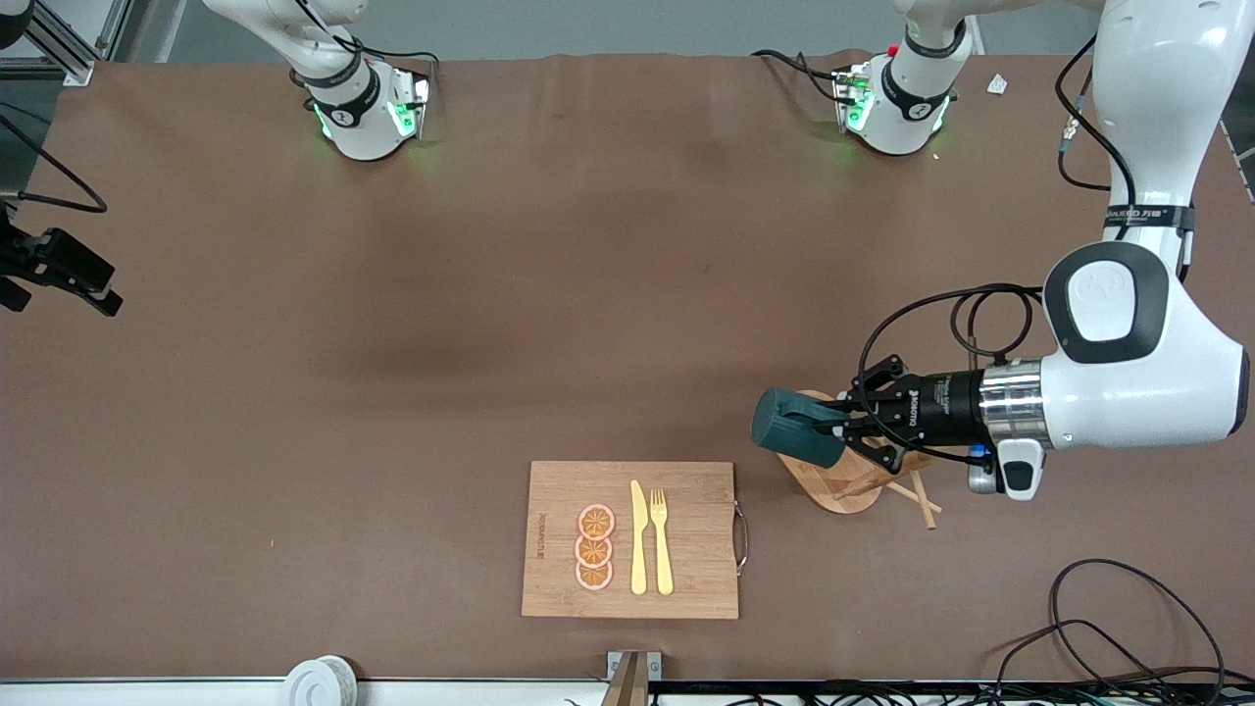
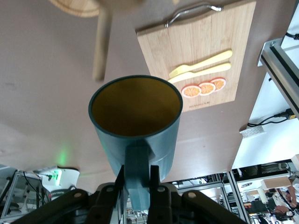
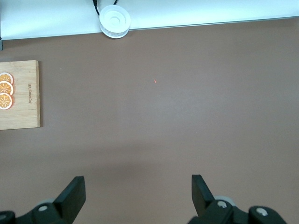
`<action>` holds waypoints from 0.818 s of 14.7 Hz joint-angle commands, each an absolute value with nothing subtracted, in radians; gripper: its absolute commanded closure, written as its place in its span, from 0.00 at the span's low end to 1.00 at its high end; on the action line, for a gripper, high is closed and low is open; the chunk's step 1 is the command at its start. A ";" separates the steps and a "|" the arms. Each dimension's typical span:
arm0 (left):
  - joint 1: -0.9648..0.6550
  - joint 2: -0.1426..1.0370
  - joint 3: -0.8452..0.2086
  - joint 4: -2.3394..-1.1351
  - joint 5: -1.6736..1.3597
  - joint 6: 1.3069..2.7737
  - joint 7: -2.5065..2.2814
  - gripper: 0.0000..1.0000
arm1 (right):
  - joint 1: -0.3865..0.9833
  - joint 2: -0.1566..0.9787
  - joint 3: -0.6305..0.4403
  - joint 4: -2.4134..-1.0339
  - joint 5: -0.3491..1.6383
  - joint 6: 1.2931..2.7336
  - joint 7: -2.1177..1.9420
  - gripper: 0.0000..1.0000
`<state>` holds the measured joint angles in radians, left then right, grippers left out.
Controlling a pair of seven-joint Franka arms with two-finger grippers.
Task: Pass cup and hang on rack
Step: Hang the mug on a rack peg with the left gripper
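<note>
The dark teal cup (image 1: 796, 428) with its mustard-yellow inside (image 2: 135, 107) is held in the air by its handle (image 2: 138, 168), tipped on its side. My left gripper (image 1: 835, 424) is shut on that handle (image 2: 137, 181) and holds the cup over the oval base of the bamboo rack (image 1: 833, 482). The rack's pegs (image 1: 917, 498) stick out under the wrist; one peg (image 2: 103, 42) and the base's edge (image 2: 77, 5) show past the cup. My right gripper (image 3: 137, 189) is open and empty, waiting above bare table at the right arm's end (image 1: 74, 275).
A rectangular bamboo cutting board (image 1: 686, 534) with a metal handle, orange slices (image 1: 594, 547), a yellow knife and a fork lies beside the rack, near the front edge. A white roll (image 1: 319, 681) sits at the front edge. Cables (image 1: 1108, 628) lie at the left arm's end.
</note>
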<state>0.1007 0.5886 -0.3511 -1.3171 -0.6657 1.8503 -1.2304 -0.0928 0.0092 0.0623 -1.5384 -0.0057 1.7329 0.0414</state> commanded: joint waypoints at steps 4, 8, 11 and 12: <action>0.123 0.595 -0.344 -1.318 -0.586 1.839 -1.134 1.00 | -0.115 0.014 0.081 -1.526 -0.005 1.723 0.044 0.00; 0.162 0.607 -0.344 -1.318 -0.558 1.819 -1.051 1.00 | -0.114 0.015 0.081 -1.525 -0.005 1.723 0.044 0.00; 0.176 0.621 -0.345 -1.315 -0.561 1.819 -1.049 1.00 | -0.114 0.015 0.081 -1.525 -0.005 1.723 0.044 0.00; 0.176 0.621 -0.344 -1.315 -0.561 1.821 -1.049 1.00 | -0.115 0.015 0.081 -1.525 -0.005 1.723 0.044 0.00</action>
